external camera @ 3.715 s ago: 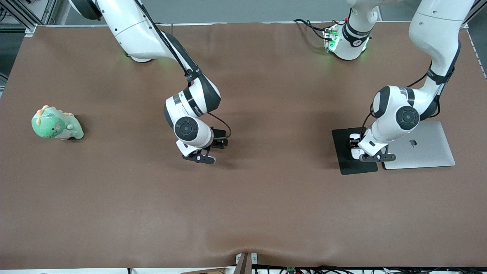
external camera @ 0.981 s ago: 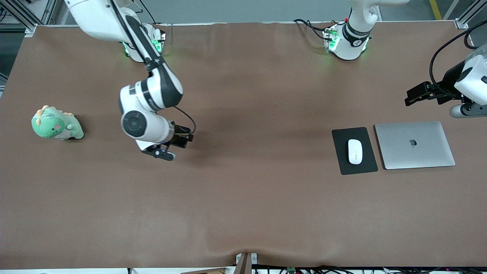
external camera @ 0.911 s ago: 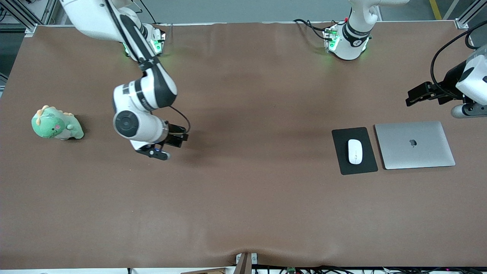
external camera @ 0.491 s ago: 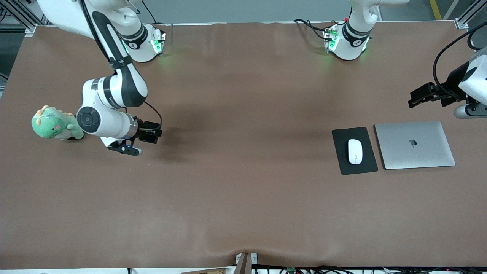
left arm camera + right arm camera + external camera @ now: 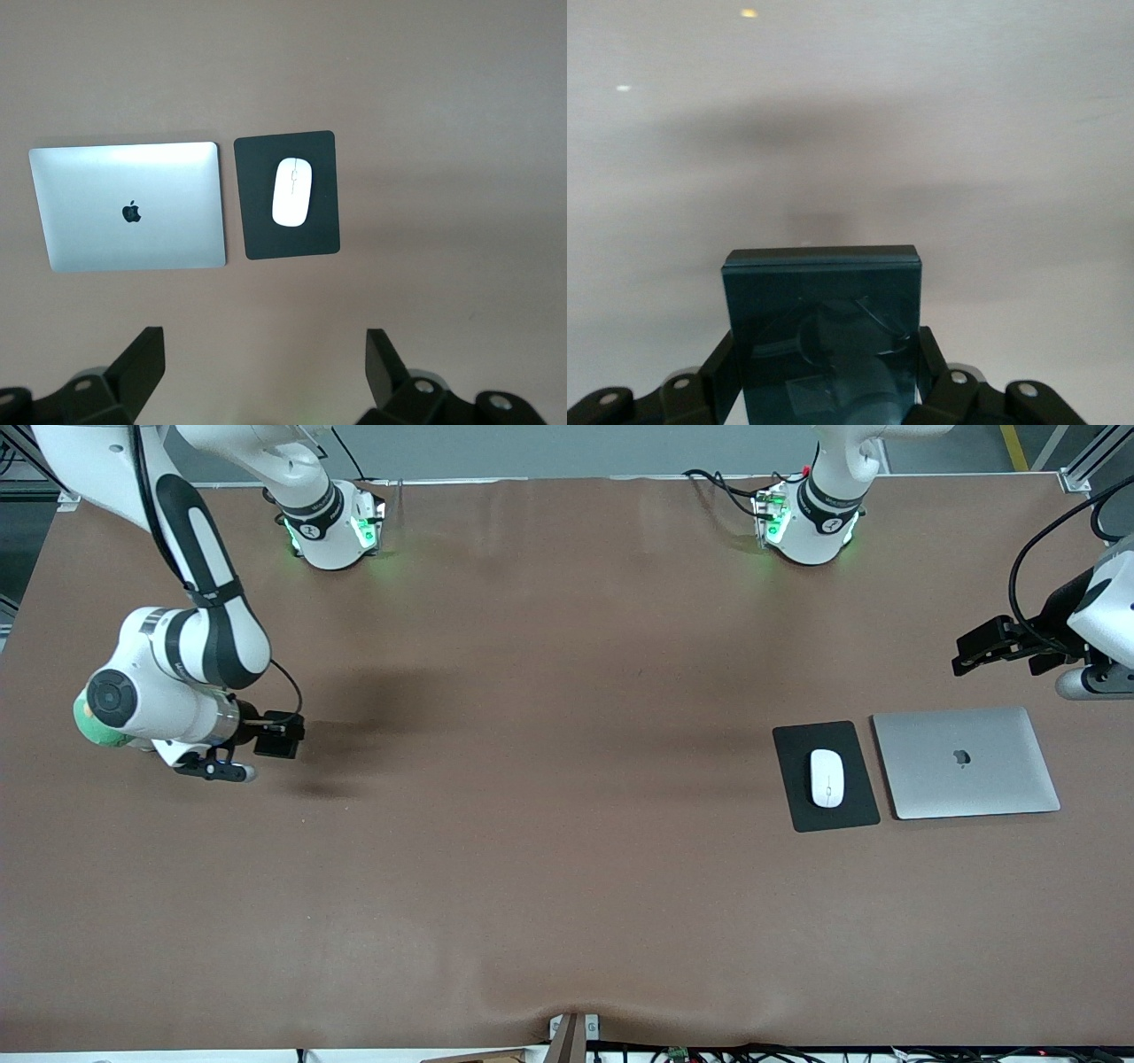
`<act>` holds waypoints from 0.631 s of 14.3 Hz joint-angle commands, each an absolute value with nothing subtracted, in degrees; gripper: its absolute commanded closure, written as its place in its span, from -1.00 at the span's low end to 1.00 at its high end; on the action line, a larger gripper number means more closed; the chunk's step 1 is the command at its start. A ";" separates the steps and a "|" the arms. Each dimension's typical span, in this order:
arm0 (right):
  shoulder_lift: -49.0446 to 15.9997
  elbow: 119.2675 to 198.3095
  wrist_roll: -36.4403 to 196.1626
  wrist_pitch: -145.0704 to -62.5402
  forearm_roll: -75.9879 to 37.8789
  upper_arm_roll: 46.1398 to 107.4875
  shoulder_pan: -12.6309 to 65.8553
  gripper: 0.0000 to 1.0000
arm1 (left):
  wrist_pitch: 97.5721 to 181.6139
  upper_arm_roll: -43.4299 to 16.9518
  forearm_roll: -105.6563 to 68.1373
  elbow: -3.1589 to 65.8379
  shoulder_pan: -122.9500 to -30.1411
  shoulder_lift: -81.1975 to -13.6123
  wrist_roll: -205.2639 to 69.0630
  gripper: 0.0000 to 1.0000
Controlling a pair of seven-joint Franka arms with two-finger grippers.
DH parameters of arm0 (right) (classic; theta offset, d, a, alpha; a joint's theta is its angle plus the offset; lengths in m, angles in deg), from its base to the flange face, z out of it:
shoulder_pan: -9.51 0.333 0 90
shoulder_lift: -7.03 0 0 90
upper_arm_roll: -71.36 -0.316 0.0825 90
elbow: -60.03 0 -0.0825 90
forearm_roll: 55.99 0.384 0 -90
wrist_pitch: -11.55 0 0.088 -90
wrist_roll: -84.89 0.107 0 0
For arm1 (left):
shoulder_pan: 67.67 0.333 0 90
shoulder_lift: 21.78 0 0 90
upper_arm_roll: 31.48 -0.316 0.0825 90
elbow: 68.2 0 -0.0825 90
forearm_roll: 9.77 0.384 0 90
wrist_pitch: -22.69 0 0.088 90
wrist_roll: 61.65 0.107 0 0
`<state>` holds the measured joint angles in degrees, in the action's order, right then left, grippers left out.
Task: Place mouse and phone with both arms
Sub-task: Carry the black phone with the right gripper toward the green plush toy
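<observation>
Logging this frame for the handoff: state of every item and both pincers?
mouse: lying on the mouse pad, released.
phone: held in the air, not placed.
right pincer: shut on the phone, over the table's right-arm end, beside the green plush toy.
left pincer: open, empty, raised, waiting.
laptop: lid closed, flat beside the pad.

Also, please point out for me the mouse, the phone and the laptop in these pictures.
mouse (image 5: 827,778): front view, middle of its white top.
phone (image 5: 824,332): right wrist view, middle of its dark glossy face, between the right gripper's fingers.
laptop (image 5: 966,762): front view, closed silver lid near the logo.
</observation>
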<state>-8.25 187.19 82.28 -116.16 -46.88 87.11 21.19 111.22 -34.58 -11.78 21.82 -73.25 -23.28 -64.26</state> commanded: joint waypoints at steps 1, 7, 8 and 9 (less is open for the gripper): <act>-6.51 192.72 78.92 -121.40 -47.37 88.06 20.50 1.00 | 111.46 -34.82 -10.74 21.45 -73.47 -22.93 -63.32 -1.00; -11.24 195.47 71.71 -130.30 -47.37 87.98 15.67 1.00 | 112.17 -34.64 -9.43 21.63 -73.56 -23.01 -61.58 -1.00; -11.77 195.47 71.62 -130.91 -47.37 87.98 15.75 1.00 | 112.17 -34.64 -9.24 21.71 -73.65 -23.01 -60.95 -1.00; -12.39 195.47 71.53 -131.01 -47.37 87.98 15.84 1.00 | 112.17 -34.73 -9.24 21.72 -73.65 -23.01 -60.60 -1.00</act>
<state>-12.04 195.00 72.47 -130.01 -47.00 88.51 16.36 111.87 -34.57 -10.59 21.81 -73.27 -23.28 -62.27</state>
